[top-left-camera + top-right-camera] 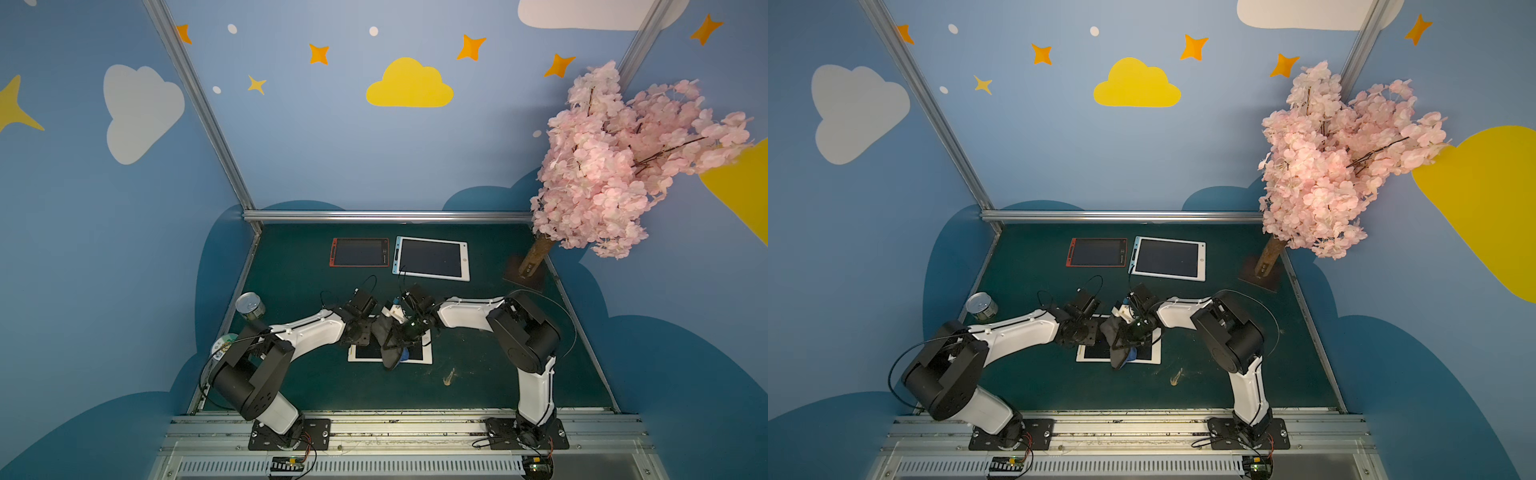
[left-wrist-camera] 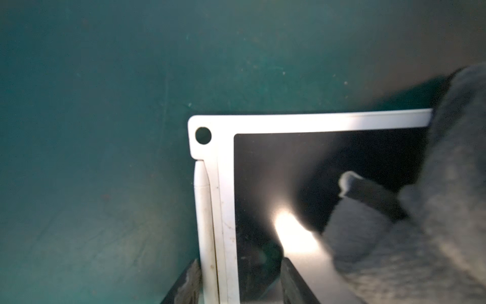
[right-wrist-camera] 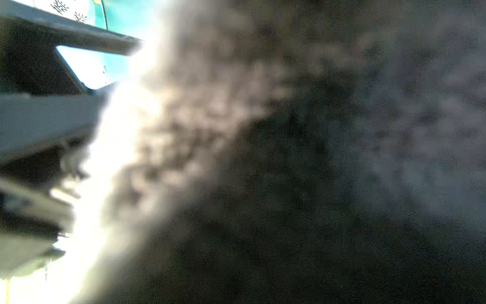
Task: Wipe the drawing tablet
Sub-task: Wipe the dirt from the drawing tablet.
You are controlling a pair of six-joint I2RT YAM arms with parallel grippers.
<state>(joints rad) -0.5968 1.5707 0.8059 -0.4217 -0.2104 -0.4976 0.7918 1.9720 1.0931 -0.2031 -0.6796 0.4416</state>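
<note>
The white-framed drawing tablet (image 1: 427, 358) (image 1: 1156, 358) lies flat on the green mat, under both arms. A white stylus (image 2: 202, 210) sits clipped along its edge (image 2: 315, 122). My left gripper (image 1: 358, 338) (image 2: 240, 284) stands half open astride that edge. One of its fingers (image 2: 189, 281) is beside the stylus, the other on the dark screen. A grey cloth (image 1: 388, 338) (image 1: 1116, 332) (image 2: 447, 184) hangs onto the screen. My right gripper (image 1: 409, 330) is shut on it. In the right wrist view the cloth (image 3: 263, 158) hides the jaws.
A red tablet (image 1: 360, 252) and a pale blue one (image 1: 431, 258) lie at the back of the mat. A tin can (image 1: 250, 306) and a round lid (image 1: 222, 345) are at the left edge. A pink blossom tree (image 1: 623, 158) stands at the back right.
</note>
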